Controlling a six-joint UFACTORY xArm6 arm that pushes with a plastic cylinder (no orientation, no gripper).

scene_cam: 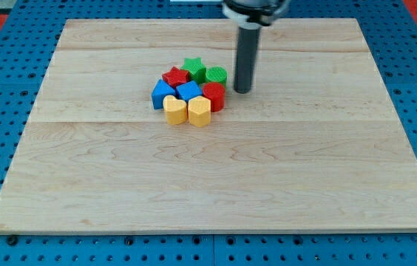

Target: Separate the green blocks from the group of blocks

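nearest the bench (83, 192) bottom edge: two yellow blocks (187, 111). behind: blue blocks (175, 93), red cylinder (214, 96), red star (175, 76). farthest, toward the top edge: green star (193, 69), green cylinder (217, 75). my tip (243, 90) stands just right of the green cylinder; no end effector is fitted.

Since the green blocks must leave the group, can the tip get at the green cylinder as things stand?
Probably yes. My tip stands just to the view's right of the green cylinder, with bare board between them. The green star sits beyond it, on the view's left.
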